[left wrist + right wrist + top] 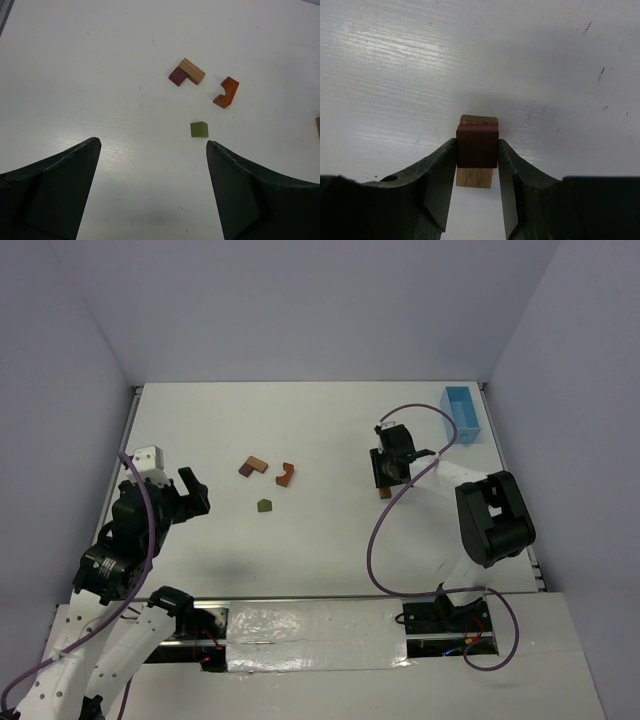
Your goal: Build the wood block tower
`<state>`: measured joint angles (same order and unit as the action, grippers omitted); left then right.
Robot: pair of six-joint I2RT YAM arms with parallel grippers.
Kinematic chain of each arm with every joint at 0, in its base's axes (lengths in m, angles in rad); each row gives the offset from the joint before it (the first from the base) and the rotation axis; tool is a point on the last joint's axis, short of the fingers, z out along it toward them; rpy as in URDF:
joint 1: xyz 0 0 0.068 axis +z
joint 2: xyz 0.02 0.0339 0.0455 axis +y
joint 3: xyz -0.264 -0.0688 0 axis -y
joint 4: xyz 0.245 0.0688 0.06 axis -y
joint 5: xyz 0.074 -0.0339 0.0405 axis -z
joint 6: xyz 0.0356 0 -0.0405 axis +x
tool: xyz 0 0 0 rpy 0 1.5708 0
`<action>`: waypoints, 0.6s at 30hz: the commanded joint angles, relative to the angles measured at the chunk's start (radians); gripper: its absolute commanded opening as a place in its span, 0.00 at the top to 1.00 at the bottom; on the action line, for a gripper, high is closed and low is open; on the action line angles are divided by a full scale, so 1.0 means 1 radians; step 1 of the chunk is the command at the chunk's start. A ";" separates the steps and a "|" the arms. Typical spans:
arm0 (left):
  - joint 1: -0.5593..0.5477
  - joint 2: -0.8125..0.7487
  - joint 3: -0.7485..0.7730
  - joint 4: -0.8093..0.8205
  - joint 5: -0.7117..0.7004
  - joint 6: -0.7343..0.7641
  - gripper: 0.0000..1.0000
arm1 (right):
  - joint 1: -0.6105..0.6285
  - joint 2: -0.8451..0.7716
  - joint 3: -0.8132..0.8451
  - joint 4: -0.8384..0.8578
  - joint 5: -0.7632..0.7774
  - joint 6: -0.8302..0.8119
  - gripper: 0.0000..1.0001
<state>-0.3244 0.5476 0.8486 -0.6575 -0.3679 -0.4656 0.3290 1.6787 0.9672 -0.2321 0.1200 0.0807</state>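
My right gripper (pixel 477 155) is shut on a dark red-brown block (pixel 477 142) that sits on top of a tan block (pixel 475 178), low over the table; this small tower shows under the gripper (pixel 386 478) right of centre in the top view. Loose wood blocks lie left of centre: a tan one (pixel 258 463) touching a dark purple one (pixel 245 470), an orange-red arch (pixel 286 474) and an olive green one (pixel 264 506). My left gripper (pixel 180 492) is open and empty, near-left of them. In the left wrist view the green block (pixel 199 129) lies just beyond the right fingertip (pixel 212 148).
A light blue box (pixel 463 413) stands at the far right corner. The table's (pixel 320 570) left edge runs close beside the left arm. A purple cable loops from the right arm over the near right of the table.
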 commanded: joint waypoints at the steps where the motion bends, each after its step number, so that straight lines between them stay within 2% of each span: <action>1: -0.005 -0.003 -0.002 0.044 0.004 0.028 0.01 | -0.005 -0.011 0.036 -0.003 0.021 0.011 0.55; 18: -0.005 -0.005 -0.002 0.044 0.004 0.028 0.01 | -0.004 0.001 0.048 -0.013 0.023 0.017 0.52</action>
<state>-0.3244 0.5472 0.8486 -0.6575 -0.3679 -0.4656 0.3290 1.6787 0.9707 -0.2340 0.1226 0.0883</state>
